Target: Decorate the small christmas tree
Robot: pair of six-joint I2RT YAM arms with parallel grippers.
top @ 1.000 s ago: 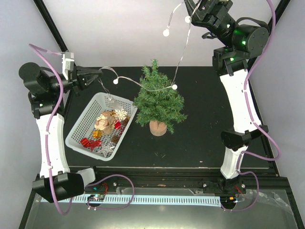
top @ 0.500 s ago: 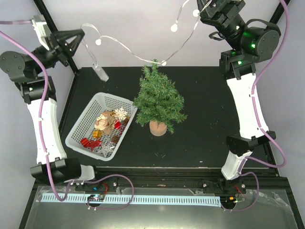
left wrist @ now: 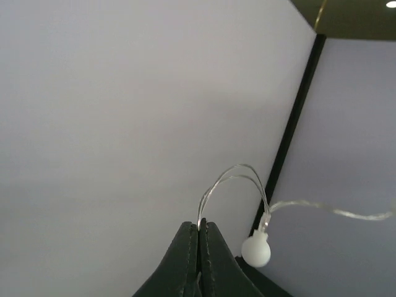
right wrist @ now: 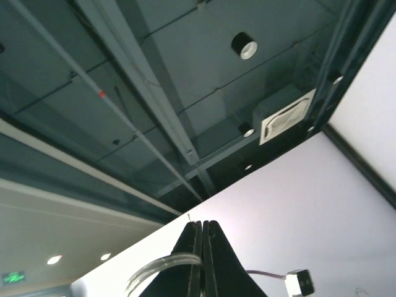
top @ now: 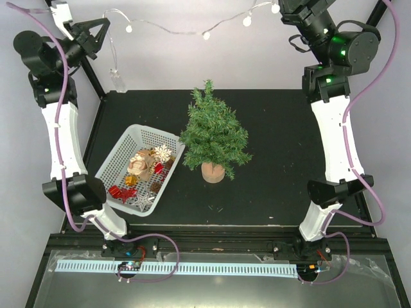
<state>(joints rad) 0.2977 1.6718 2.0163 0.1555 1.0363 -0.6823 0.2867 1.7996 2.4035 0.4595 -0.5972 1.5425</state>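
The small christmas tree [top: 214, 136] stands upright on its tan wooden base mid-table, bare of ornaments. A string of lights [top: 168, 29] with white bulbs hangs in a shallow sag high above the tree, stretched between both raised grippers. My left gripper [top: 104, 22] is shut on the wire at the far left; its small clear box [top: 117, 80] dangles below. In the left wrist view the left gripper [left wrist: 199, 224] pinches the looped wire [left wrist: 232, 176] next to a white bulb [left wrist: 255, 250]. My right gripper [top: 286, 6] is shut on the other end, and the right gripper [right wrist: 202, 223] shows the wire [right wrist: 158, 266] at its jaws.
A white plastic basket [top: 109, 163] left of the tree holds several ornaments, among them red bows, stars and a snowflake. Black frame posts [top: 90, 70] rise at the table's back corners. The right arm's white link [top: 334, 135] stands along the right side.
Both arms have risen, lifting the string of lights off the tree's top. The left gripper swung up and back, and the string now hangs well above the tree.
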